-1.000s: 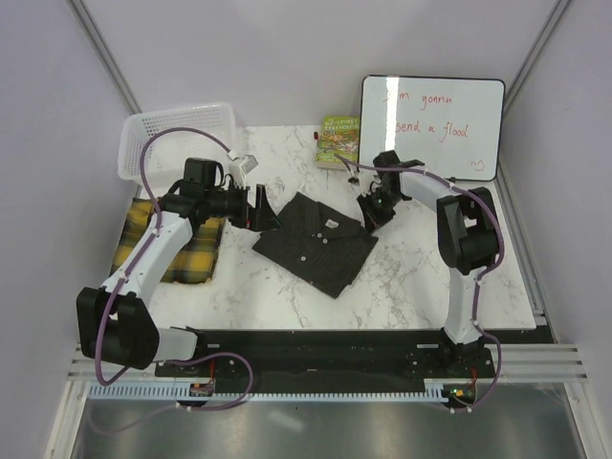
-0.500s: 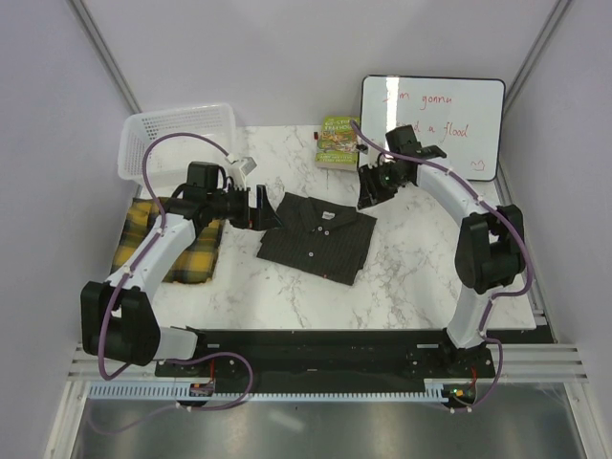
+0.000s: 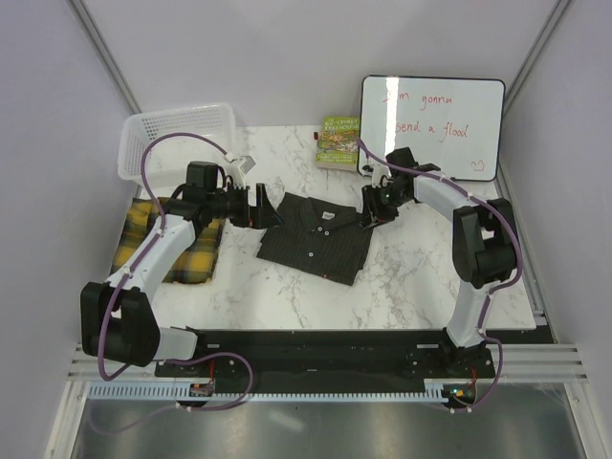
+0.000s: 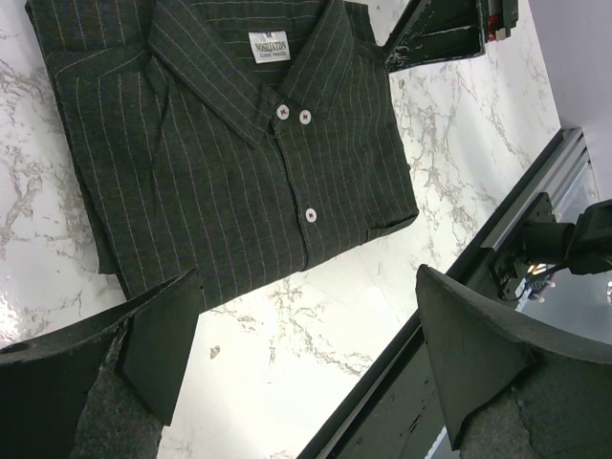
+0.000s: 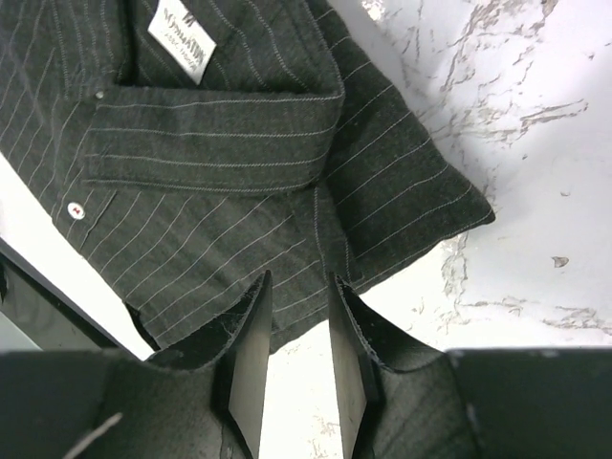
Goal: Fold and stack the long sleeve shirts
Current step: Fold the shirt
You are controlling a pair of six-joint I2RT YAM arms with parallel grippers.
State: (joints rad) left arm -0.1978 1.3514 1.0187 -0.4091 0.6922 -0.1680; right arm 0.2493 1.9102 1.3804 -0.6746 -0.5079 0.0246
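The dark pinstriped long sleeve shirt [image 3: 318, 234] lies folded, collar up, mid-table. It fills the top of the left wrist view [image 4: 220, 163] and the right wrist view [image 5: 210, 191]. The yellow-and-black plaid shirt [image 3: 170, 251] lies folded at the table's left edge, under my left arm. My left gripper [image 3: 263, 208] hovers by the dark shirt's left edge, wide open and empty [image 4: 306, 287]. My right gripper [image 3: 371, 206] is at the shirt's upper right corner. Its jaws stand a narrow gap apart [image 5: 299, 287] above the shirt's edge, pinching nothing.
A white mesh basket [image 3: 178, 134] sits at the back left. A green book [image 3: 339, 142] and a whiteboard [image 3: 432, 126] lean against the back wall. The black front rail [image 3: 325, 344] runs along the near table edge.
The right gripper lifted off the shirt's right corner toward the whiteboard, then came back down to the corner with its jaws parted. The dark shirt turned squarer. The left arm barely moved.
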